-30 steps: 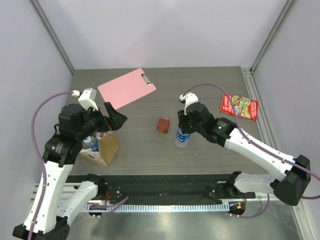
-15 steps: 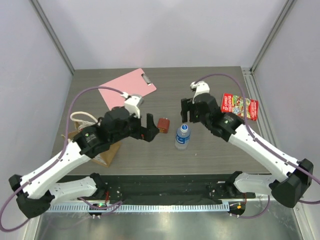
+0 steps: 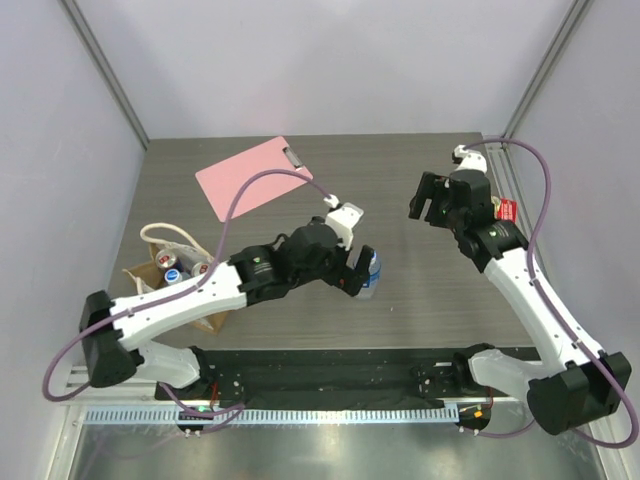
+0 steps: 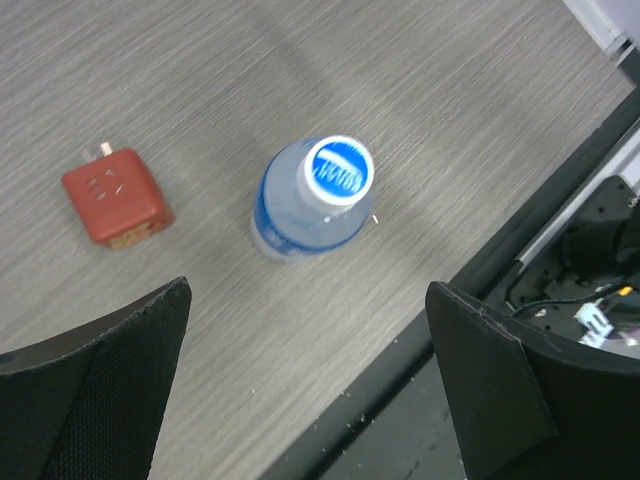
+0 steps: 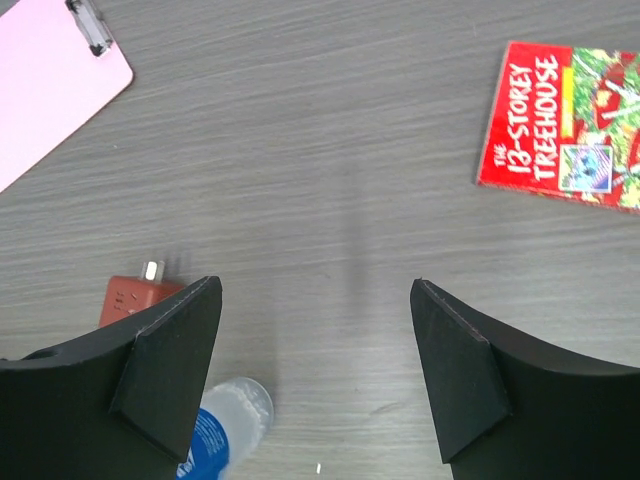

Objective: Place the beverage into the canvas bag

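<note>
The beverage is a clear water bottle [image 4: 312, 203] with a blue label and white cap, standing upright on the table. My left gripper [image 4: 310, 385] is open and hovers above it; the bottle is just ahead of the wide-apart fingers. In the top view the bottle [image 3: 375, 268] peeks out beside my left gripper [image 3: 358, 272]. The tan canvas bag [image 3: 137, 275] with cream handles [image 3: 160, 236] stands at the near left, with drinks inside. My right gripper [image 3: 432, 198] is open and empty, raised to the bottle's far right. The bottle also shows in the right wrist view [image 5: 225, 432].
A small reddish-brown box [image 4: 115, 197] lies left of the bottle. A pink clipboard [image 3: 255, 175] lies at the back left. A red book [image 5: 565, 125] lies at the right edge. The table's dark front rail [image 4: 560, 230] is close to the bottle.
My right gripper let go of the bottle and drew back up and to the right. My left arm swung from the bag across to the bottle, gripper open.
</note>
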